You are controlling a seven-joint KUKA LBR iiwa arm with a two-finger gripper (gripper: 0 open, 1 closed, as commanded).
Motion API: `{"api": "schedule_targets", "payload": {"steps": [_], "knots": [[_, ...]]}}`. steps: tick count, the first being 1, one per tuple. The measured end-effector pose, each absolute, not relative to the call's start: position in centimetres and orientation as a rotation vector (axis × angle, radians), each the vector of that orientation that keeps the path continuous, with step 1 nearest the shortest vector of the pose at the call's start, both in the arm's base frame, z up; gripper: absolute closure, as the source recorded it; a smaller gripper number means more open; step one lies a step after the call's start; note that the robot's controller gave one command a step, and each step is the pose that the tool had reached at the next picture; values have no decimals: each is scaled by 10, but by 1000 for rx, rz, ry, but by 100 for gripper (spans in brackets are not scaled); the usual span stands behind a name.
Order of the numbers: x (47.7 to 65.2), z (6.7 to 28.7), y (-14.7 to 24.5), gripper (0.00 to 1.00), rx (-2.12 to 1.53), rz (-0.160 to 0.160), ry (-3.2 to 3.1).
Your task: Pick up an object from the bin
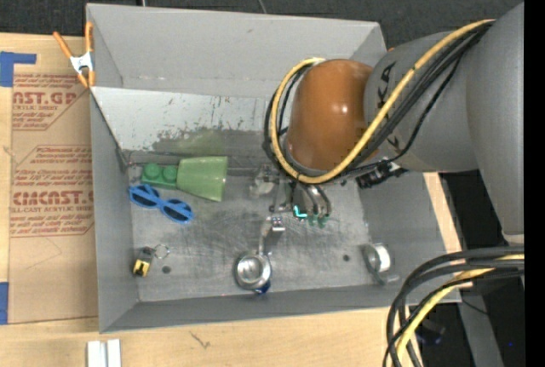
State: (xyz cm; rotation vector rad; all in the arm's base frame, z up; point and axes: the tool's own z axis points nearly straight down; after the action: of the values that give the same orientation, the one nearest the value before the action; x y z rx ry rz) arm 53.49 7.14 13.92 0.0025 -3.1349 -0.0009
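Grey metal makes the bin, and we use the pale green cup as our marker. The cup lies on its side near the back wall, with its wide mouth turned to the right. Right beside its narrow end, on the left, is a darker green block with bumps. Just in front of the cup and a bit left lies a blue thing with two loops. Further to the front and left sits a small yellow and black thing.

To the right of the cup the gripper hangs low over the bin floor, under the arm's big orange cover. We cannot tell if the claw is open or closed.

In front of the cup and to its right lies a shiny silver scoop. Its round bowl is by the front wall and its thin handle points back to the claw. We cannot tell if the two touch. Far to the right of the cup, near the front, lies another small silver piece.
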Motion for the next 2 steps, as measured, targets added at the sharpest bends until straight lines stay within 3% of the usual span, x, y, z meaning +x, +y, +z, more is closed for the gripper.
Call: {"api": "schedule_targets", "payload": {"steps": [1, 2], "knots": [[493, 78, 76, 0, 1018, 1, -2987], [480, 100, 34, 0, 1226, 0, -2894]]}}
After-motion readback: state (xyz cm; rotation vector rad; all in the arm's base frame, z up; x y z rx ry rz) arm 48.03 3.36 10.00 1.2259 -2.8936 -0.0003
